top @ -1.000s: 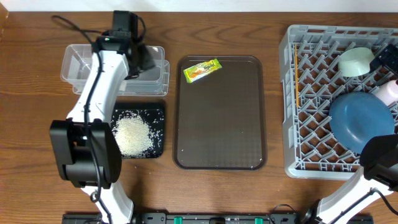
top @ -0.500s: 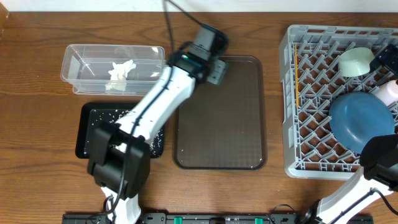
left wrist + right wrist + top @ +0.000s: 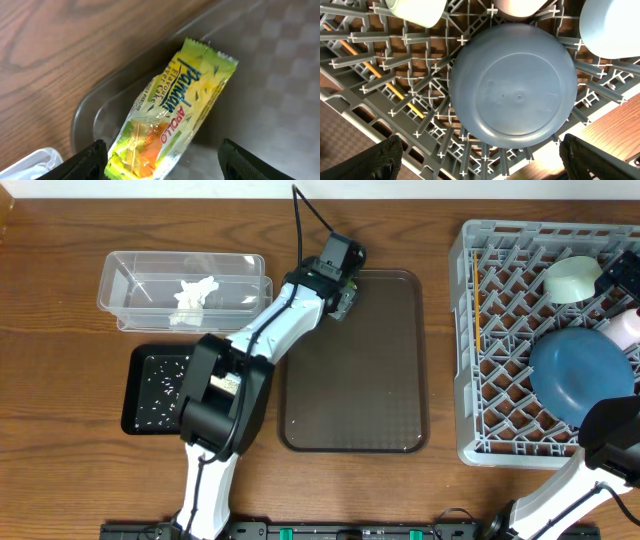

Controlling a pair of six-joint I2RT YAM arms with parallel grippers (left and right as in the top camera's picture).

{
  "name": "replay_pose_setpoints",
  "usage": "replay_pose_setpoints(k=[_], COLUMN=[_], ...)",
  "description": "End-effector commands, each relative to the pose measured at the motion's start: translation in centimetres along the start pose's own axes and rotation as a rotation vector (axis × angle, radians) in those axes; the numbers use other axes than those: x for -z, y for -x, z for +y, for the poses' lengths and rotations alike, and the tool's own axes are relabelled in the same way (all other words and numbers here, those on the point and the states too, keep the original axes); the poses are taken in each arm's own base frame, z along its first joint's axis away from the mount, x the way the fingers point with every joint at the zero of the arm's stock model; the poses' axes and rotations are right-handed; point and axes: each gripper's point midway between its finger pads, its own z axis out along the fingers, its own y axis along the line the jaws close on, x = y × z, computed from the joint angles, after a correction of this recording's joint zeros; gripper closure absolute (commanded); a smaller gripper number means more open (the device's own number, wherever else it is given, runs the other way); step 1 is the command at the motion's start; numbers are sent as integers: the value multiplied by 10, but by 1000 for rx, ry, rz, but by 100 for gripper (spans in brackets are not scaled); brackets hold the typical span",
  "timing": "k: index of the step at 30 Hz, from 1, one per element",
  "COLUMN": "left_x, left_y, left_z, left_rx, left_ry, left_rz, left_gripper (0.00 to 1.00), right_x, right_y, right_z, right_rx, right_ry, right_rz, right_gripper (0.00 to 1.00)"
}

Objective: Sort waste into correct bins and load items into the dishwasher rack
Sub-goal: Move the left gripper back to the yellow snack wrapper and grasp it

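Note:
The yellow-green snack wrapper (image 3: pixel 175 110) lies in the far left corner of the brown serving tray (image 3: pixel 95 107). My left gripper (image 3: pixel 167 165) hangs open over it, one finger on each side of its near end, not touching. From overhead the left gripper (image 3: pixel 341 292) hides the wrapper. A crumpled white tissue (image 3: pixel 193 295) sits in the clear tub (image 3: pixel 125 280). Scattered rice grains (image 3: pixel 160 385) dot the black tray (image 3: pixel 135 415). My right gripper (image 3: pixel 480 162) is open above the upturned dark-blue bowl (image 3: pixel 512 85) in the grey rack (image 3: pixel 470 360).
The rack also holds a mint-green bowl (image 3: pixel 572 278), a light-blue bowl (image 3: pixel 612 25), a pink cup (image 3: pixel 626 330) and a wooden chopstick (image 3: pixel 382 82). The right arm (image 3: pixel 612 442) overhangs the rack's near right corner. Bare wood lies between the brown tray and the rack.
My left arm swung from the clear tub to the brown tray's far left corner, and its jaws widened. The tissue now shows in the tub. The rice heap on the black tray is now mostly hidden by my left arm.

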Motion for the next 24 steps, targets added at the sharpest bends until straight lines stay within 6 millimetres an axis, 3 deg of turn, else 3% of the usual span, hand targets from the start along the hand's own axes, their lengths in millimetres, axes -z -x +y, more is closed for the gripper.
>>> replay_pose_setpoints(k=[1, 12, 21, 24], left_x=[-12, -33, -34, -34], left_y=[-4, -16, -16, -16], left_z=[1, -6, -6, -6], left_rx=[-68, -72, -71, -71], left_ry=[16, 7, 7, 7], left_rz=[14, 41, 40, 40], left_gripper=[27, 27, 59, 65], right_x=[1, 1, 1, 1], right_y=[1, 0, 1, 1], right_z=[-2, -2, -2, -2], right_rx=[-21, -21, -21, -21], right_ry=[0, 0, 0, 0], right_rz=[-2, -2, -2, -2], right_gripper=[1, 1, 1, 1])
